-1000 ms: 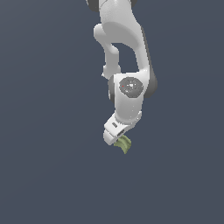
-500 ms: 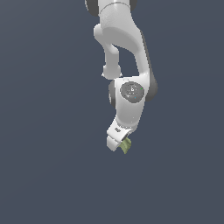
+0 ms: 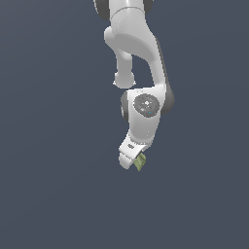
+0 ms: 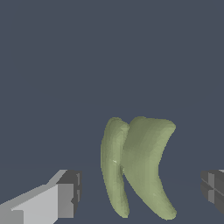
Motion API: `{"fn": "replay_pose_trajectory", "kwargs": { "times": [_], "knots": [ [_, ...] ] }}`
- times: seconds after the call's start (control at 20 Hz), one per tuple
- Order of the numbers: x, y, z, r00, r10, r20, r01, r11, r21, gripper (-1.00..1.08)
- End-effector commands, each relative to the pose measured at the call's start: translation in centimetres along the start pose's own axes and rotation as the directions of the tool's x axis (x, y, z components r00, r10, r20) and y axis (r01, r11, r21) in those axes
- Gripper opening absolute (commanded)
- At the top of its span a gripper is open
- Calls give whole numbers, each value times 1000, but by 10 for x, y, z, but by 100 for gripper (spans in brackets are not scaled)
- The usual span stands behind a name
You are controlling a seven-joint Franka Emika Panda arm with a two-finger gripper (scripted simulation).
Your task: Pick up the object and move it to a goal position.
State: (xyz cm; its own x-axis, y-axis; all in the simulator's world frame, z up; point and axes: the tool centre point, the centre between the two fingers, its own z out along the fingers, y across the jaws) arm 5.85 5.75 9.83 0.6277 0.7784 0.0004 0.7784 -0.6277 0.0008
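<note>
The object (image 4: 140, 166) is a small olive-green bunch of curved lobes. In the wrist view it lies between my two dark fingertips (image 4: 70, 192), with a gap on each side. My gripper (image 4: 140, 190) is open around it and touches it on neither side. In the exterior view the white gripper (image 3: 130, 158) is low over the object (image 3: 140, 162), and only a green edge shows past the hand towards the exterior view's right.
The ground is a plain dark blue-grey surface (image 3: 58, 194). The white arm (image 3: 141, 58) reaches down from the top of the exterior view. No other thing shows.
The gripper has come down a little and towards the exterior view's right, covering more of the object. The object has stayed in place.
</note>
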Motion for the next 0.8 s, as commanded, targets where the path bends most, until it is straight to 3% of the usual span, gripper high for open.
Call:
{"fn": "replay_pose_trajectory", "kwargs": {
  "times": [0.0, 0.55, 0.6, 0.75],
  "knots": [
    [0, -1, 11, 1000, -1, 1, 1, 1000, 1, 100],
    [0, 0, 42, 1000, -4, 1, 4, 1000, 1, 100],
    [0, 0, 42, 1000, -4, 1, 4, 1000, 1, -100],
    [0, 0, 42, 1000, -4, 1, 4, 1000, 1, -100]
  ]
}}
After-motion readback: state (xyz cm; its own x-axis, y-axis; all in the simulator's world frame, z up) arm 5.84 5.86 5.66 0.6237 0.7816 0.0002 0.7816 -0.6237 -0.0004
